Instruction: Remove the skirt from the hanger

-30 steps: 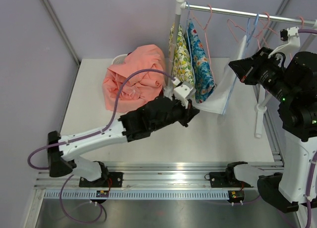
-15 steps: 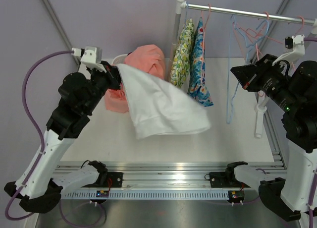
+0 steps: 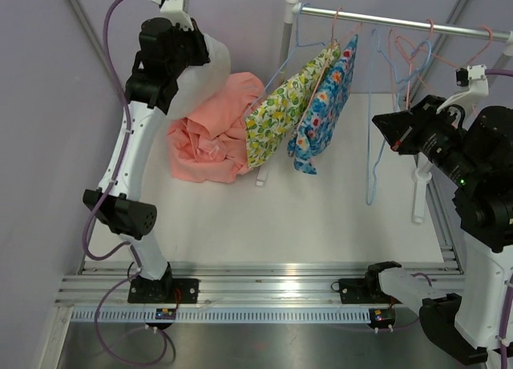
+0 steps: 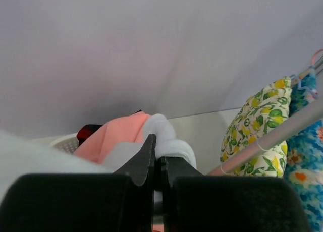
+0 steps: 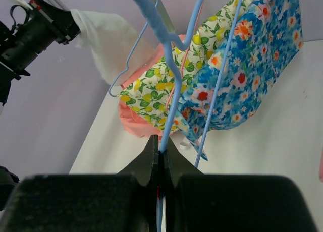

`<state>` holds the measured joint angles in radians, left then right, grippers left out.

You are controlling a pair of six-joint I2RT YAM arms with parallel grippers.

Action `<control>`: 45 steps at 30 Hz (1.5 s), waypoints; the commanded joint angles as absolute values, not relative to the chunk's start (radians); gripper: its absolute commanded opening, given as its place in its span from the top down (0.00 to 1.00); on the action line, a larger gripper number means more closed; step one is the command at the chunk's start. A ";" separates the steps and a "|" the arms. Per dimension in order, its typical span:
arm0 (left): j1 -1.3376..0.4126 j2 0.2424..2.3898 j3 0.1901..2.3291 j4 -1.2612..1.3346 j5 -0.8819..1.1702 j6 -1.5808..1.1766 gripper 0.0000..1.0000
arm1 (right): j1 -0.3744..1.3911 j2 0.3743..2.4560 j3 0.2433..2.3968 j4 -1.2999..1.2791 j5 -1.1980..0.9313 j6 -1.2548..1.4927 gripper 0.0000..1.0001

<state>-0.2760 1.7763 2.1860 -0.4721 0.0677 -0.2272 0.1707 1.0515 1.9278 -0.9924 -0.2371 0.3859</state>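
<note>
At the bottom of the top view, the two arms are standing on their bases at the near edge of the table (image 3: 321, 216). A little further up, on the right side, the right gripper (image 5: 160, 143) is pinching the thin blue hanger (image 5: 171, 91). Its two fingers are pressed tight on the wire. The hanger is bare, with no cloth on it.

In the middle of the frame, a pink pile of clothes (image 3: 212, 132) is lying on the table. Next to it, a lemon cloth (image 3: 280, 116) and a blue flower cloth (image 3: 325, 116) are hanging from the rail (image 3: 385, 20), tipping to the left.

Far back, in the upper left of the frame, the left gripper (image 4: 157, 138) is lifted high and is squeezing the white skirt (image 3: 207, 72). The skirt's long side is running down and to the left, toward the pink pile just under it. It is hanging well apart from the hanger, far over to the left. Only the left arm is near it. I think the skirt is already off, so the next move is just letting go over the pile.
</note>
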 commanded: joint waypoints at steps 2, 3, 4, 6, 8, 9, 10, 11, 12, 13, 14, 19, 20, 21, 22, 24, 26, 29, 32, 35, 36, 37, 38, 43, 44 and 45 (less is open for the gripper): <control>-0.278 1.786 2.121 -0.376 0.147 -0.279 1.00 | 0.170 1.040 1.908 -0.936 -0.242 0.356 1.00; -0.278 1.763 2.041 -0.330 0.128 -0.287 1.00 | 0.170 1.040 1.907 -0.934 -0.242 0.356 1.00; -0.278 1.728 1.852 -0.228 0.108 -0.297 1.00 | 0.170 1.042 1.908 -0.933 -0.242 0.351 1.00; -0.279 1.620 1.665 -0.123 0.003 -0.317 1.00 | 0.169 1.045 1.908 -0.933 -0.242 0.350 1.00; -0.278 1.536 1.426 -0.005 -0.092 -0.337 1.00 | 0.172 1.048 1.905 -0.930 -0.245 0.350 1.00; -0.276 1.520 1.370 0.026 -0.165 -0.339 1.00 | 0.172 1.049 1.907 -0.928 -0.247 0.348 1.00; -0.275 1.514 1.338 0.029 -0.193 -0.339 1.00 | 0.175 1.051 1.904 -0.927 -0.248 0.348 1.00; -0.272 1.519 1.315 0.008 -0.213 -0.342 0.85 | 0.176 1.057 1.902 -0.925 -0.249 0.348 1.00; -0.262 1.546 1.319 -0.023 -0.227 -0.344 0.52 | 0.176 1.060 1.901 -0.919 -0.250 0.348 1.00; -0.256 1.575 1.339 -0.114 -0.219 -0.344 0.02 | 0.176 1.068 1.899 -0.917 -0.249 0.347 1.00; -0.252 1.604 1.379 -0.185 -0.209 -0.348 0.01 | 0.176 1.072 1.898 -0.913 -0.250 0.345 1.00; -0.287 1.464 1.329 -0.367 -0.261 -0.348 0.01 | 0.176 1.135 1.910 -0.867 -0.209 0.342 1.00; -0.291 1.397 1.287 -0.362 -0.246 -0.333 0.01 | 0.176 1.153 1.923 -0.862 -0.209 0.348 1.00; -0.296 1.343 1.244 -0.365 -0.218 -0.325 0.01 | 0.176 1.172 1.942 -0.867 -0.207 0.354 1.00; -0.296 1.228 1.186 -0.398 -0.215 -0.319 0.01 | 0.176 1.214 1.989 -0.870 -0.203 0.368 1.00; -0.296 1.126 1.131 -0.451 -0.225 -0.308 0.01 | 0.176 1.258 2.038 -0.896 -0.174 0.376 1.00; -0.296 0.976 1.065 -0.534 -0.232 -0.285 0.01 | 0.176 1.310 2.100 -0.913 -0.106 0.368 1.00; -0.298 0.792 0.973 -0.621 -0.222 -0.255 0.01 | 0.176 1.362 2.137 -0.907 -0.052 0.336 1.00; -0.298 0.656 0.864 -0.658 -0.222 -0.232 0.01 | 0.176 1.422 2.181 -0.905 -0.006 0.307 1.00; -0.321 0.601 0.862 -0.666 -0.224 -0.236 0.01 | 0.175 1.471 2.206 -0.891 0.058 0.282 1.00; -0.321 0.604 0.874 -0.684 -0.233 -0.238 0.01 | 0.175 1.482 2.212 -0.882 0.064 0.275 1.00; -0.321 0.610 0.876 -0.687 -0.247 -0.244 0.01 | 0.175 1.505 2.227 -0.874 0.069 0.269 1.00; -0.321 0.617 0.861 -0.690 -0.261 -0.244 0.01 | 0.173 1.517 2.238 -0.870 0.077 0.267 1.00; -0.324 0.712 0.862 -0.703 -0.216 -0.252 0.01 | 0.167 1.610 2.310 -0.858 0.077 0.279 1.00; -0.324 0.722 0.859 -0.698 -0.218 -0.252 0.01 | 0.167 1.620 2.307 -0.850 0.072 0.284 1.00; -0.328 0.729 0.861 -0.698 -0.224 -0.253 0.01 | 0.167 1.624 2.301 -0.842 0.068 0.294 1.00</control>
<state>-0.3195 0.6987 0.8570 -0.7071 -0.2283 -0.2611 0.1699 1.6024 2.2715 -0.9051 0.0452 0.2947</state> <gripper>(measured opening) 0.987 0.034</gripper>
